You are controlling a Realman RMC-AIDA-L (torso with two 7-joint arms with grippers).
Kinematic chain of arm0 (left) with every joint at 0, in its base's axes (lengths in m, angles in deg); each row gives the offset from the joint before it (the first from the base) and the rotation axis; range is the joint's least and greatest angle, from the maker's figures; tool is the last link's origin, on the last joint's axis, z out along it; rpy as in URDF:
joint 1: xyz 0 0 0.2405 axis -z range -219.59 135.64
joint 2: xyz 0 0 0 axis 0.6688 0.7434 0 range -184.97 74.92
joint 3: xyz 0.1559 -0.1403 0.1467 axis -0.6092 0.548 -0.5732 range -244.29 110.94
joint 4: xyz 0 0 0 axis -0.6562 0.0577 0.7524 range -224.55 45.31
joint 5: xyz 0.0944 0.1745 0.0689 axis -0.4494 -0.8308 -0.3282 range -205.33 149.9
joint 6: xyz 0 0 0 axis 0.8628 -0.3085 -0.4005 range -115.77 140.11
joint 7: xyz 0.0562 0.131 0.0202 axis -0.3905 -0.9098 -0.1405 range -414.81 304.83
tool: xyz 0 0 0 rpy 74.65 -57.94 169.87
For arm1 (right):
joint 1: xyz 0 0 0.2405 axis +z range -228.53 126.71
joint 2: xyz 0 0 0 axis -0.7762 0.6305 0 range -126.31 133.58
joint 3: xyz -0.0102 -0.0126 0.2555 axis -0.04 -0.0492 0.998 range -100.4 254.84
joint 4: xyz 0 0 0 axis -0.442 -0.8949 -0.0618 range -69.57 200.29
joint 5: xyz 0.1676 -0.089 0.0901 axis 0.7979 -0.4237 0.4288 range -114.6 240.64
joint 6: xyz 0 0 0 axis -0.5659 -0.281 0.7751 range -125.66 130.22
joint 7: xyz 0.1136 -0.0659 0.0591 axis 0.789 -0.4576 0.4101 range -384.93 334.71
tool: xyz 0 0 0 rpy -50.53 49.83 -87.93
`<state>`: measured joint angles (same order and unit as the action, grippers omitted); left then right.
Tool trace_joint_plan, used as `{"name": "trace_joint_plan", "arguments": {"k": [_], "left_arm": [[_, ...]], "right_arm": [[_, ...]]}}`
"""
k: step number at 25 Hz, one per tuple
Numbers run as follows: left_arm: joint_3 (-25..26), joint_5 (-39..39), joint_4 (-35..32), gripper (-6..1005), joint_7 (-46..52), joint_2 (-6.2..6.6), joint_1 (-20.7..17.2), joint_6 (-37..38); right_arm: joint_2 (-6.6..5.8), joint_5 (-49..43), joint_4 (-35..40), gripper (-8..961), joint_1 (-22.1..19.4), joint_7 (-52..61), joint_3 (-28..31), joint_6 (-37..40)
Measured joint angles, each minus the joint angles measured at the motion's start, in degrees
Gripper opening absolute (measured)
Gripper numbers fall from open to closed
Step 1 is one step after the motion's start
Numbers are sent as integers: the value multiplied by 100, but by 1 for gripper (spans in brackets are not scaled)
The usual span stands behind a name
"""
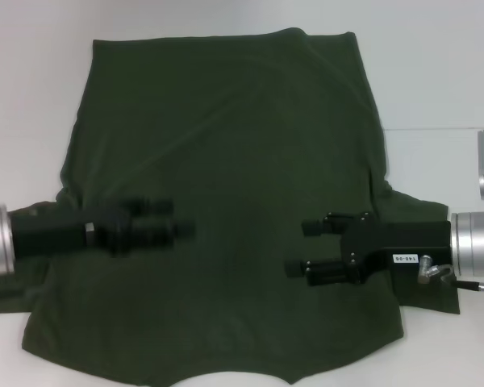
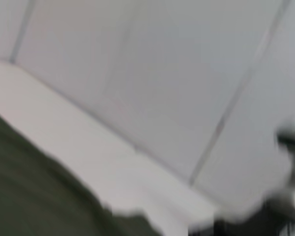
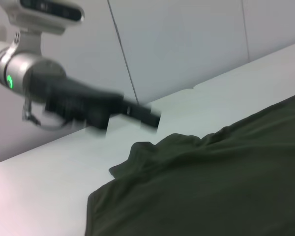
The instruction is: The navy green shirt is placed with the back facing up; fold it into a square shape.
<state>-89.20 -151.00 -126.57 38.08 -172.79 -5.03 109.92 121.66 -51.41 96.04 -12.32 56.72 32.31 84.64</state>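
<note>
the right gripper (image 1: 301, 249) hovers over the navy green shirt (image 1: 226, 161) with fingers parted, grasping nothing. the left gripper (image 1: 177, 222) hangs blurred above the shirt's other side; whether its fingers are parted, i cannot tell. the shirt lies spread flat on the white counter (image 1: 436, 72), no fold made, so all folding seemingly remains.

Only readable bit is a tiny white sticker (image 1: 402, 258) on the right gripper (image 1: 300, 248) body, lower right of the head view, looks like "140-06", though it's fuzzy.
</note>
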Motion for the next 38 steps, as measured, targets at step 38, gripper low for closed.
{"name": "trace_joint_plan", "arguments": {"k": [38], "left_arm": [[1813,-1711,-706,830,4283,279,-673,-2338]], "right_arm": [[-88,-9,-19,915,-77,-150,-241,-104]]}}
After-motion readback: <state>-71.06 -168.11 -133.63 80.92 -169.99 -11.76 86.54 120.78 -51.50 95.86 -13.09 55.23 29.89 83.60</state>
